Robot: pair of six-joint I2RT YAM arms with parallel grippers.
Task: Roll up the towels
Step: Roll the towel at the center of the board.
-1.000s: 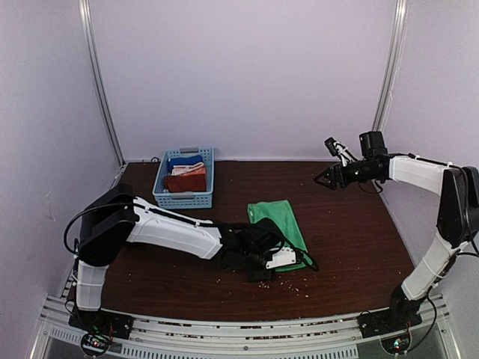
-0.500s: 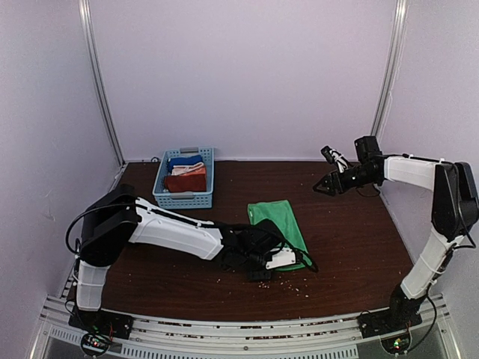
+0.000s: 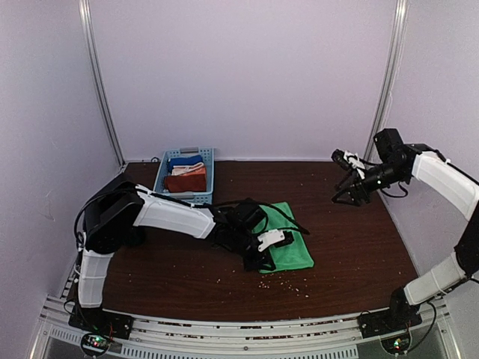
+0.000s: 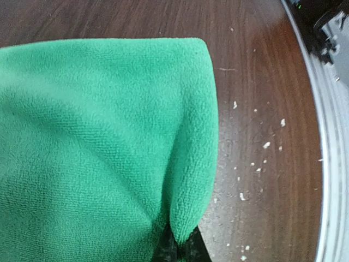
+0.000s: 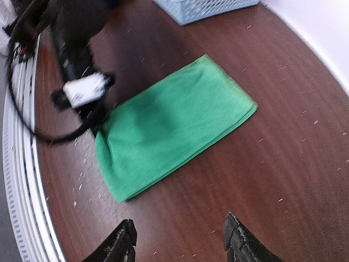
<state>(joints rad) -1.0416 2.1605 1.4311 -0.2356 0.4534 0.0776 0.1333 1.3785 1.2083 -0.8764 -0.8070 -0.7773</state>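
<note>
The left gripper (image 4: 180, 248), whose jaws stood apart a second ago, is now pressed together on the near corner of the bright green cloth towel (image 3: 290, 243). In the left wrist view the pile puckers into a raised fold that runs down into the black fingertips, so the pinch looks real rather than a miss. The left gripper has hardly moved from its place, and much of the green towel lies uncovered, flat on the dark wooden bench (image 3: 352, 254) near its middle. The right gripper (image 5: 181, 244) has swung out to the right and hangs above the bench, well apart from the towel; its jaws have narrowed slightly but are spread, with nothing between them. The rust-brown cloth towel (image 3: 185, 182) sits in the light blue plastic basket (image 3: 161, 196) at the back left, just in front of a blue cloth (image 3: 185, 161). For the task this means a hold on the first towel is won; the rolling itself appears not yet begun, and the rust-brown one waits its turn.
</note>
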